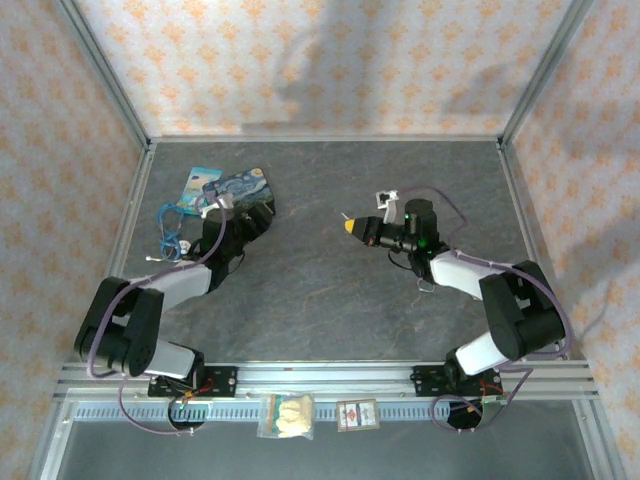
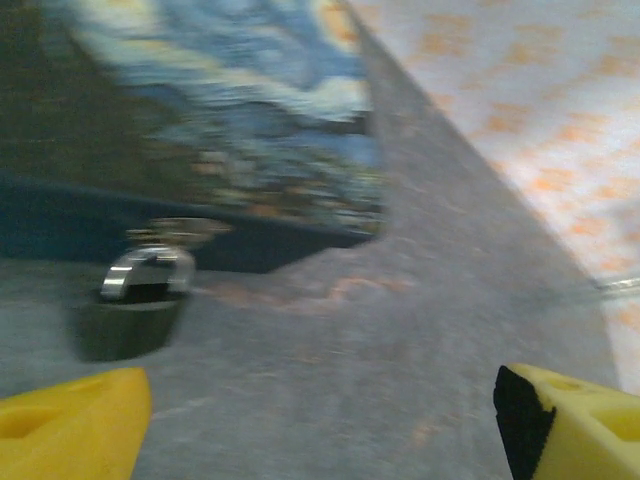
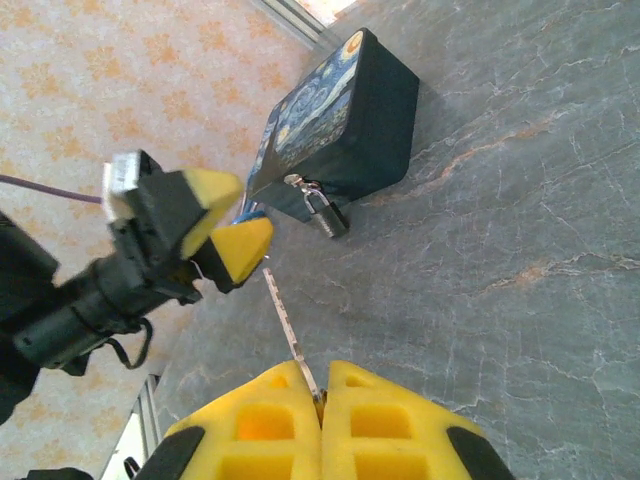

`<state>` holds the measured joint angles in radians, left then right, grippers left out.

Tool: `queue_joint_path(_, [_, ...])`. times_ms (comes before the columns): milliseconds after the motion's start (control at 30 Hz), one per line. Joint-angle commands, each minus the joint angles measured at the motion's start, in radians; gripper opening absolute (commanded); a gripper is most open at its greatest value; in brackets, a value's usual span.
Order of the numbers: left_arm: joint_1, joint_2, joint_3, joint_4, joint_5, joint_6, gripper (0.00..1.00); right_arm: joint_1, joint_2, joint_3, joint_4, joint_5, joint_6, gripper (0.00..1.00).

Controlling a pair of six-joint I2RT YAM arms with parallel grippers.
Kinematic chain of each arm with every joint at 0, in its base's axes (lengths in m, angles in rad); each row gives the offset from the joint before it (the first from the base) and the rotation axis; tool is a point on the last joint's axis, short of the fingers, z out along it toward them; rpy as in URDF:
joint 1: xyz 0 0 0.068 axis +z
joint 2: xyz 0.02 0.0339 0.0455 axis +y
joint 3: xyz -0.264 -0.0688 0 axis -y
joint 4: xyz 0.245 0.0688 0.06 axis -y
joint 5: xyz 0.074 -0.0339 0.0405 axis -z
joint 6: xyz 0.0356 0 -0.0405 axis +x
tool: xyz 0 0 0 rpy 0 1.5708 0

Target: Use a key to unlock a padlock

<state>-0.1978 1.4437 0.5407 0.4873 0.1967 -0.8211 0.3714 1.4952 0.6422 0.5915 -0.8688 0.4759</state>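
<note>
- Worktop: dark grey stone pattern with pale veins and a few thin orange streaks.
- Walls: pale pinkish paper with a repeating orange floral motif.
- Tin: lid painted in blue swirls with yellow and white patches; sides dark navy.
- Padlock: silvery shackle; the body looks black or very dark grey, though the close view is blurred.
- Key: pale silver.
- Left hand: yellow fingers on a black mount.
- Right hand: yellow fingers with black patches at the base.
- Frame rails: bare silver-grey metal.
</note>
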Motion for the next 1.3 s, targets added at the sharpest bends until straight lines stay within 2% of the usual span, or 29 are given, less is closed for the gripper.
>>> queue_joint_path(0, [0.037,0.055,-0.012,0.074,-0.022,-0.037,0.85,0.017,0.003,0.031,0.002,0.057,0.019,0.0])
queue_joint_path(300, [0.045,0.202,0.098,0.014,-0.052,0.115,0.7,0.024,0.004,0.033,-0.004,0.056,0.022,0.0])
queue_joint_path(533, [0.046,0.255,0.168,-0.088,-0.165,0.228,0.65,0.024,-0.002,0.016,0.028,0.065,0.033,0.0])
queue_joint_path(767, [0.046,0.324,0.193,-0.119,-0.162,0.289,0.59,0.024,0.001,0.02,0.032,0.065,0.034,0.0])
queue_joint_path(967, [0.046,0.353,0.172,-0.044,-0.11,0.269,0.52,0.024,0.009,0.021,0.035,0.068,0.036,0.0])
queue_joint_path(1100, [0.046,0.384,0.193,-0.011,-0.079,0.266,0.37,0.024,0.012,0.022,0.035,0.065,0.039,0.0])
queue_joint_path(1200, [0.046,0.399,0.213,-0.013,-0.045,0.258,0.18,0.024,0.007,0.023,0.026,0.069,0.034,0.0])
queue_joint_path(1267, [0.046,0.394,0.212,-0.006,-0.023,0.243,0.1,0.023,0.008,0.019,0.018,0.078,0.03,0.0])
